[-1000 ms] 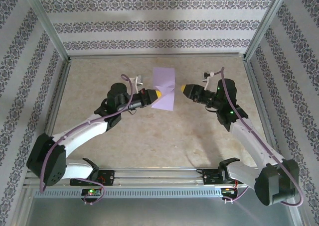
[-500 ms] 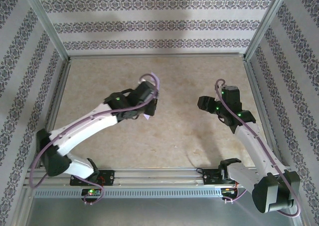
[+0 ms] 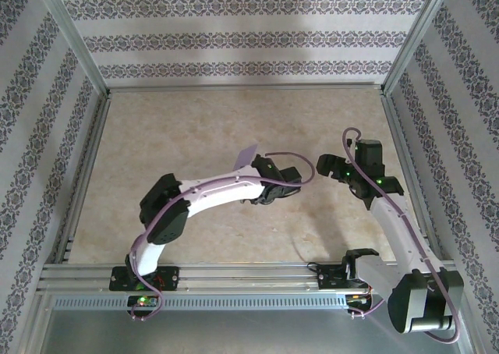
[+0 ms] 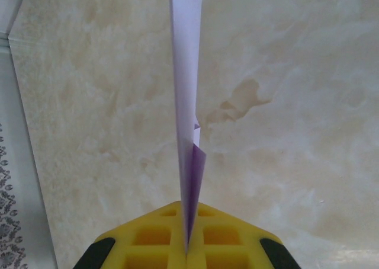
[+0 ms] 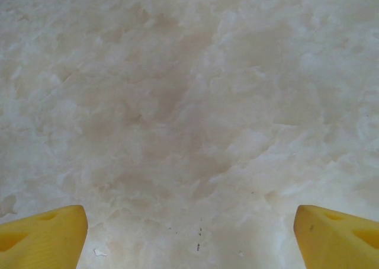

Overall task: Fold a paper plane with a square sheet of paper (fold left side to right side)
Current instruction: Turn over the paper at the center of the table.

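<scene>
**Left hand [image 4: 187, 236] pinches the lavender paper [image 4: 186, 73]; right hand [image 5: 189, 221] hangs wide open.**
The left arm [image 3: 218, 192] is bent sharply at the elbow and reaches low across toward the right arm [image 3: 394, 214]. Its yellow fingers [image 4: 154, 239] are pressed together on the paper, which runs edge-on straight out ahead of them above the desk [image 4: 296, 103]. The right hand points down, fingers spread far apart, with marbled desk between them.

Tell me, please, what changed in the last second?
The left gripper lowered the folded sheet of paper toward the table and carried it nearer and rightward, still shut on it. The right gripper drew back to the right and opened its fingers. The table itself stayed unchanged.
</scene>
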